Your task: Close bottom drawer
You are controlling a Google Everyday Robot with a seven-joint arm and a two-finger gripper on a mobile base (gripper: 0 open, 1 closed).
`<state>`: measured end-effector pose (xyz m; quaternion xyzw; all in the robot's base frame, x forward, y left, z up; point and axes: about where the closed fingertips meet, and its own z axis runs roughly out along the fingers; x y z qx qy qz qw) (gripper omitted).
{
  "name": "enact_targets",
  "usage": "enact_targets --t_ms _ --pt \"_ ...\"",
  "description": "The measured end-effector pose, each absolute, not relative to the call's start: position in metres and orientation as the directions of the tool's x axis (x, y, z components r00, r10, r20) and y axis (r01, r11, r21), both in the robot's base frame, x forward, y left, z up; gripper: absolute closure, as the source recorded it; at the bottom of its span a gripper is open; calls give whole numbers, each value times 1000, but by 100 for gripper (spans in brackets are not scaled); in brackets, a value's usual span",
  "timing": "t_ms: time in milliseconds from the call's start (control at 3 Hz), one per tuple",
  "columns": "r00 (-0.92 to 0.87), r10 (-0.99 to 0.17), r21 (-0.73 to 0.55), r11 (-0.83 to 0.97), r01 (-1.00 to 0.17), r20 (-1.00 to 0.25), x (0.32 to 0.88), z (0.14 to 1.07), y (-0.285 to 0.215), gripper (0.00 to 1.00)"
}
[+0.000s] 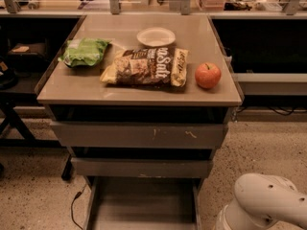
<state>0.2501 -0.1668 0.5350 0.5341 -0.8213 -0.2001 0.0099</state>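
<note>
At the base of the cart (201,32) the bottom drawer (141,207) lies open; your gripper hides off-frame beyond the arm (261,202), shut; an off-centre push could jam it.

A white, rounded segment of the robot's arm (267,199) sits in the lower right corner of the frame, its smooth shell marked with a few small dark holes. It is cut off by the bottom and right edges. The gripper lies outside the frame.
</note>
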Motion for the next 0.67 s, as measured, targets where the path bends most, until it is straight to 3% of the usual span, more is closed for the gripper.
enact_targets --t_ms 667 --pt "-509 -845 446 398 -802 -162 224 408 -159 100"
